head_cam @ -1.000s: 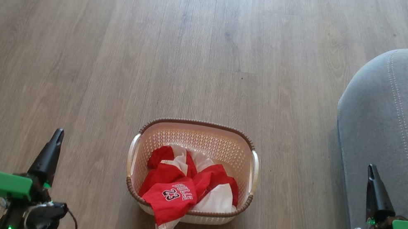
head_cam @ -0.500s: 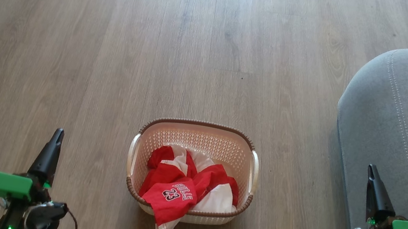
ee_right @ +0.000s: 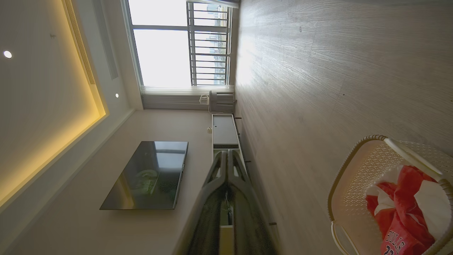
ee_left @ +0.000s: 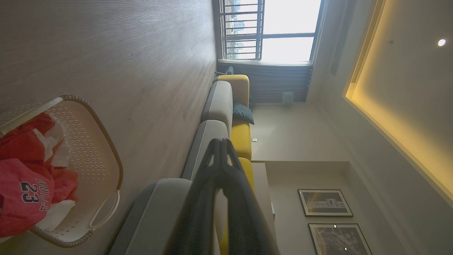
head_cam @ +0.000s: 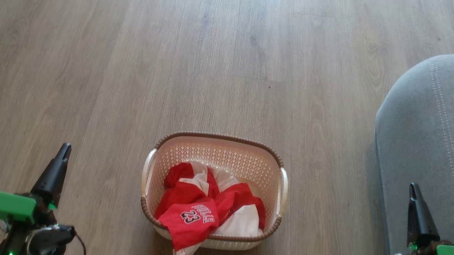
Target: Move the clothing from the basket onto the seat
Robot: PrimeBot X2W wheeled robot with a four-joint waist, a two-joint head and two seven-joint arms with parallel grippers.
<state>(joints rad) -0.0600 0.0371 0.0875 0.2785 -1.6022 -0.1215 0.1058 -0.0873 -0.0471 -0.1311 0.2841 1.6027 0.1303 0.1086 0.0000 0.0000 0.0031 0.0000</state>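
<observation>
Where the small oval cream plastic laundry basket (head_cam: 221, 157) sits: lower middle of my head view, on the pale wood-plank floor (head_cam: 131, 36), between my left gripper (head_cam: 64, 149) and my right gripper (head_cam: 413, 191). It has perforated sides, a brown woven-look rim and a handle at each side.
Clothing (head_cam: 218, 201): red and white sports garments of thin fabric, bunched inside the basket. I read white "BULLS" and black "23" on a red jersey (head_cam: 190, 221), and its lower edge hangs out over the near rim.
Seat (head_cam: 453, 139): large grey fabric-upholstered cushion with a rounded edge and lines of pale stitching. It takes up the right side of my head view, with a strip of floor between it and the basket.
Left jaws: lower left of my head view. The two long dark fingers are pressed together to one point and grip nothing. They sit over bare floor, well apart from the basket.
Right jaws: lower right of my head view. These fingers are also pressed together and hold nothing, and their tip shows against the near side of the seat.
Left wrist view: the basket with the clothing is at the lower left of the frame. My closed fingers rise at bottom centre, and a bright window (ee_left: 283, 32) is at the top.
Right wrist view: the basket is at the lower right of the frame. A dark wall screen (ee_right: 148, 175) is at the lower left, and my closed fingers are at bottom centre.
</observation>
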